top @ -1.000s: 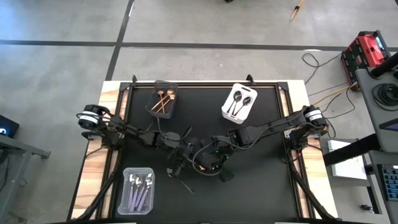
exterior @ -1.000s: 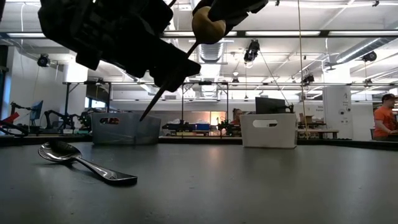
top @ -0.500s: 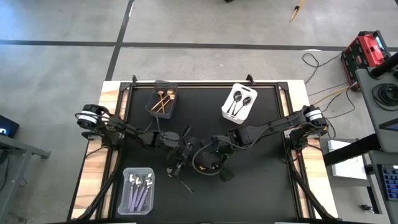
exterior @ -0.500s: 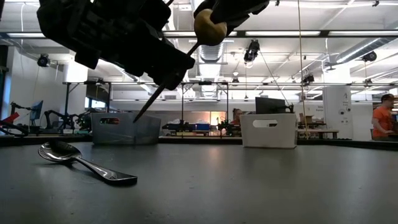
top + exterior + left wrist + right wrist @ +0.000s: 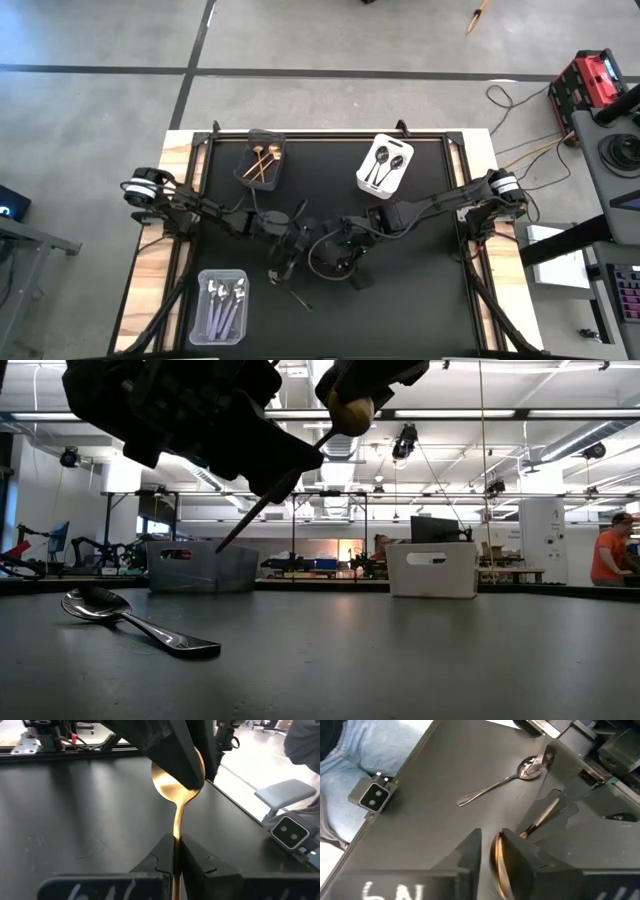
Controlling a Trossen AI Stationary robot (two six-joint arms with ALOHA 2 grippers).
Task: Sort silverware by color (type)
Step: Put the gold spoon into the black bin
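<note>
Though the right gripper (image 5: 492, 851) hides most of the gold spoon's (image 5: 177, 795) bowl between slightly parted fingers, the left gripper (image 5: 176, 851) is clenched on its handle in mid-air, a dark spoon (image 5: 135, 617) lying below them.

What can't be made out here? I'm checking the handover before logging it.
- Gold spoon: high view hides it under both arms; the left tool is shut on its handle.
- Right tool: whether it grips the bowl is unclear; its fingers cover it.
- Person: cut by the low view's edge.
</note>
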